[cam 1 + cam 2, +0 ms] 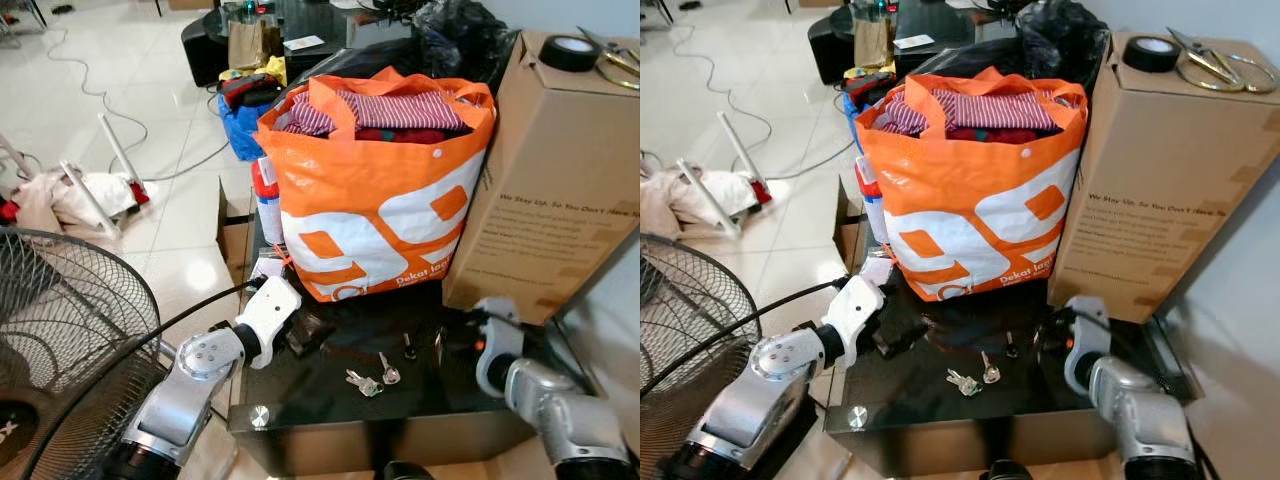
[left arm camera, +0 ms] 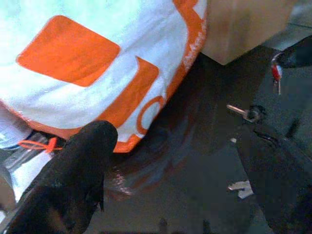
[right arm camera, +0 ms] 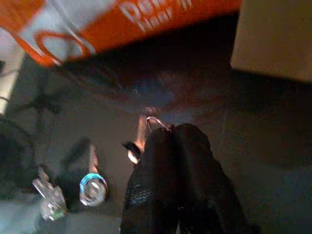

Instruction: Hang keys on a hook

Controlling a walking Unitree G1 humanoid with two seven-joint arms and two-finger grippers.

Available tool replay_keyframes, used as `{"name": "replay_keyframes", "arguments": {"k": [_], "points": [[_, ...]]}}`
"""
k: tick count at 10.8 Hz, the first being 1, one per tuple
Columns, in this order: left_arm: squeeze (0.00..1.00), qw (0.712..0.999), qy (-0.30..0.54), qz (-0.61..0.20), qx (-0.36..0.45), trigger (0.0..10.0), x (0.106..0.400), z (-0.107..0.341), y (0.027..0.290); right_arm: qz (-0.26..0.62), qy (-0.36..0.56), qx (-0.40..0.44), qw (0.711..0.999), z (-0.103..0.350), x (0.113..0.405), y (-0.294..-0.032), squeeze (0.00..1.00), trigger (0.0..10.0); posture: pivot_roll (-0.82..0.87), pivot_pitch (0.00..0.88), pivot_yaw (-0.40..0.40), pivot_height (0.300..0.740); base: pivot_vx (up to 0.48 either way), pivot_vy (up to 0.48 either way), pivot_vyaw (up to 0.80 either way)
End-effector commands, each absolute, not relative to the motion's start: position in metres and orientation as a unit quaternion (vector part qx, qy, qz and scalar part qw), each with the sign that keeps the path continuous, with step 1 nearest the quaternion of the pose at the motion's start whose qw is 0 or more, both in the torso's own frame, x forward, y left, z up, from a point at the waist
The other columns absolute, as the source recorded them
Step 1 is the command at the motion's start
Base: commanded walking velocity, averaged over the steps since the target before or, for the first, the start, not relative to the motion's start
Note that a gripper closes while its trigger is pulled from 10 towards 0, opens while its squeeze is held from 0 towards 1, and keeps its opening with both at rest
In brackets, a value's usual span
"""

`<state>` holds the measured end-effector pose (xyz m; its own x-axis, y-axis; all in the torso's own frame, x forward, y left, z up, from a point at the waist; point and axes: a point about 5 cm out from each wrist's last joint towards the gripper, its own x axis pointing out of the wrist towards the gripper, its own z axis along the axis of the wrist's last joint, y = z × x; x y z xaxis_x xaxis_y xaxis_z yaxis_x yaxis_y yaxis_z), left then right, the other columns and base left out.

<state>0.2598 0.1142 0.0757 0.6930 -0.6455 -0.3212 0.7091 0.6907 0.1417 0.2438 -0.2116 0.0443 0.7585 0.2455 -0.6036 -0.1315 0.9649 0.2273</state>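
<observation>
On the dark glossy worktop (image 1: 330, 390), in front of the orange-and-white bag (image 1: 375, 200) and the cardboard box (image 1: 560, 160), the keys (image 1: 372, 378) were seen lying loose: a small bunch with a silver key just beside it, and a dark-headed key (image 1: 409, 346) a little farther back. The left tool (image 1: 300, 335) was held low over the worktop near the bag's base, its fingers (image 2: 78, 170) spread wide with nothing between them. The right tool (image 3: 178, 165) was held close above the worktop beside the box, its fingers pressed together at the tips; a thin wire loop was visible at those tips, but whether it was gripped could not be told. No hook could be made out. The step in hand was judged to be the picking up of the keys. It would be done well if the ring, not a flat blade, were approached from above, the fingers closed across the loop, and the bunch lifted straight up so that nothing was dragged over the glass.
</observation>
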Motion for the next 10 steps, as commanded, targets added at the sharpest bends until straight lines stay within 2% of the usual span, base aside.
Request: {"name": "replay_keyframes", "arguments": {"k": [1,2,4,5,6,8,9,10], "points": [[0.0,0.926,0.1,-0.339,0.133,10.0,0.268,0.083,0.122,0.101,0.314,0.086,0.94,0.055,0.245,-0.212,0.0,0.0,-0.23,0.0,0.103,0.74,0.0,0.0,0.0],[0.0,0.946,0.071,-0.297,0.109,10.0,0.276,0.098,0.126,0.091,0.272,0.071,0.956,0.075,0.249,-0.214,0.0,0.0,-0.23,0.0,0.113,0.74,0.0,0.0,0.0],[0.0,0.964,0.047,-0.247,0.093,10.0,0.276,0.112,0.132,0.025,0.139,0.03,0.99,0.123,0.262,-0.22,0.0,0.0,-0.21,0.0,0.108,0.74,0.0,0.0,0.0],[0.0,0.966,0.045,-0.239,0.091,10.0,0.276,0.113,0.131,0.017,0.13,0.027,0.991,0.127,0.262,-0.221,0.0,0.0,-0.21,0.0,0.106,0.74,0.0,0.0,0.0],[0.0,0.977,0.051,-0.194,0.077,10.0,0.268,0.109,0.144,-0.009,0.096,0.012,0.995,0.137,0.258,-0.217,0.0,0.0,-0.18,0.0,0.083,0.74,0.0,0.0,0.0],[0.0,0.98,0.051,-0.164,0.096,10.0,0.261,0.11,0.165,-0.014,0.058,0.029,0.998,0.145,0.255,-0.205,0.0,0.0,-0.13,0.0,0.035,0.74,0.0,0.0,0.0],[0.0,0.982,0.048,-0.155,0.096,10.0,0.261,0.114,0.171,-0.007,0.049,0.035,0.998,0.147,0.255,-0.2,0.0,0.8,-0.11,0.0,0.027,0.74,0.0,0.0,0.0],[0.0,0.985,0.04,-0.126,0.107,10.0,0.264,0.124,0.181,0.004,0.045,0.043,0.998,0.144,0.26,-0.189,0.0,8.7,-0.07,0.0,0.019,0.74,0.0,0.0,0.0]]}}
